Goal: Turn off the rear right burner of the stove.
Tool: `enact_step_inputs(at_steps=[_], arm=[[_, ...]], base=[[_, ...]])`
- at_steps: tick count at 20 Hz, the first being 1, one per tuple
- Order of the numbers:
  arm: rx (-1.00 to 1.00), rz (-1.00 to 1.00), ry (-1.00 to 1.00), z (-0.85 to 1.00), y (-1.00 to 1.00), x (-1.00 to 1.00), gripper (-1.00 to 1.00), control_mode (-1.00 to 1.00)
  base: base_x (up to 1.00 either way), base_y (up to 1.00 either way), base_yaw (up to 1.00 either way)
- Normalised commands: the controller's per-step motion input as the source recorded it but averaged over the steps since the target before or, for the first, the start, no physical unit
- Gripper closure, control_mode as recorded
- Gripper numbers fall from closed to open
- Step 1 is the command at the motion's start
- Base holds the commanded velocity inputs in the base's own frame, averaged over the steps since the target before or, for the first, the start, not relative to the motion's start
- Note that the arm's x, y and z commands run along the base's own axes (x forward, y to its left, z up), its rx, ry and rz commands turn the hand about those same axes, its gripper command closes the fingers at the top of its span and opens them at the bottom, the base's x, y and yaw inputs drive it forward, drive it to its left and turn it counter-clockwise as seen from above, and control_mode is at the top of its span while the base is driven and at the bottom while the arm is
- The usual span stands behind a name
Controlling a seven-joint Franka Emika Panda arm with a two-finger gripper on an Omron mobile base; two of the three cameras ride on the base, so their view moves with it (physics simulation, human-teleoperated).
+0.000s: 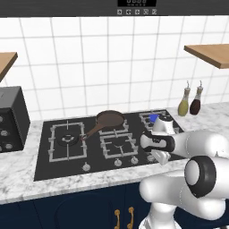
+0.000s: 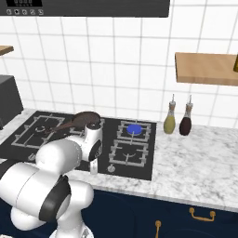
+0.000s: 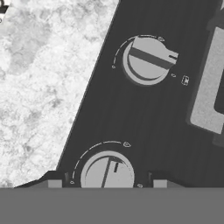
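The stove [image 1: 44,156] sits sunk in the marble desk [image 2: 195,162], and its rear right burner [image 2: 134,129] glows blue at the far right corner, at about 1 o'clock from the robot in the right base view. The same burner [image 1: 153,118] peeks out above the arm in the left base view. A brown pan [image 1: 110,119] rests on the rear middle grate with its handle pointing toward 8 o'clock. Two bottles [image 2: 178,122] (one olive, one dark) stand on the desk well apart from the burner, at its 3 o'clock.

The tool [image 3: 104,183] hangs low over the front edge of the stove, above the row of knobs. In the hand view its two fingertips [image 3: 54,183] stand spread, one on each side of the near knob [image 3: 107,173] without touching it. A second knob [image 3: 148,59] lies at 1 o'clock from the first, its ridge slanted. Marble shows at 9 o'clock of both knobs, and a grey grate [image 3: 210,87] at 3 o'clock.
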Motion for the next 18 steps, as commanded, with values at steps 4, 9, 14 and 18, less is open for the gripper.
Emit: enact_step_inputs(at_steps=[4, 9, 14, 18], arm=[[0.00, 0.00, 0.00, 0.00, 0.00, 0.00, 1.00, -1.00], [0.06, -0.16, 0.00, 0.00, -0.03, 0.00, 1.00, -1.00], [0.15, -0.36, 0.09, 0.00, -0.08, 0.00, 1.00, -1.00], [0.17, -0.44, 0.18, 0.00, -0.09, 0.00, 1.00, -1.00]], base=[[0.00, 0.00, 0.00], [0.00, 0.00, 0.00], [0.00, 0.00, 0.00], [0.00, 0.00, 0.00]])
